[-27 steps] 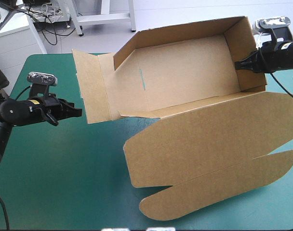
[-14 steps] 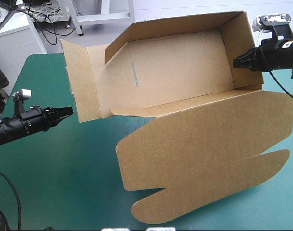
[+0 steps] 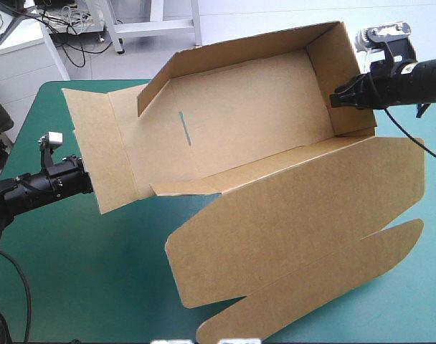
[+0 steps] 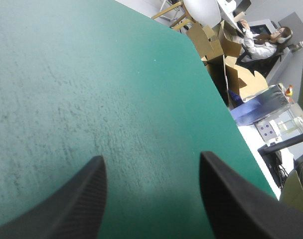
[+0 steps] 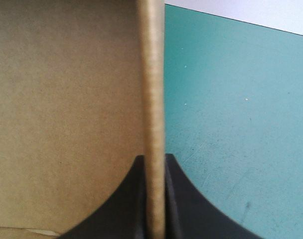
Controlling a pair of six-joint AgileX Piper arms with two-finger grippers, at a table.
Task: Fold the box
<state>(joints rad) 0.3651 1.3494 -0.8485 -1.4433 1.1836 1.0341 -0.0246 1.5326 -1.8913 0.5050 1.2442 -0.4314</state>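
The brown box (image 3: 254, 118) takes up the upper middle and right of the high view as an open tray. Its far long wall and its right end wall (image 3: 343, 79) stand upright, while the left end panel (image 3: 96, 143) is opened out toward the picture's left edge. The lid (image 3: 297, 215) hangs in the air above the teal-green cover (image 3: 74, 272) and runs toward the lower right, with a rounded tuck flap (image 3: 311, 287) along its near edge. The right gripper (image 3: 335, 99) comes in from the upper right and is clenched on the top rim of the right end wall. In the right wrist view the board's edge (image 5: 154, 99) runs straight up between the gripper's (image 5: 154, 157) black fingers, which press it from both sides. There the box's inner face (image 5: 67, 99) lies to one side and bare cover (image 5: 231, 99) to the other. The left gripper (image 3: 85, 185) sits at mid-left of the high view, right at the near edge of the left end panel. Its wrist view shows the fingers (image 4: 86, 199) spread wide apart, holding nothing, with only the cover (image 4: 91, 74) ahead of them (image 4: 151, 157).
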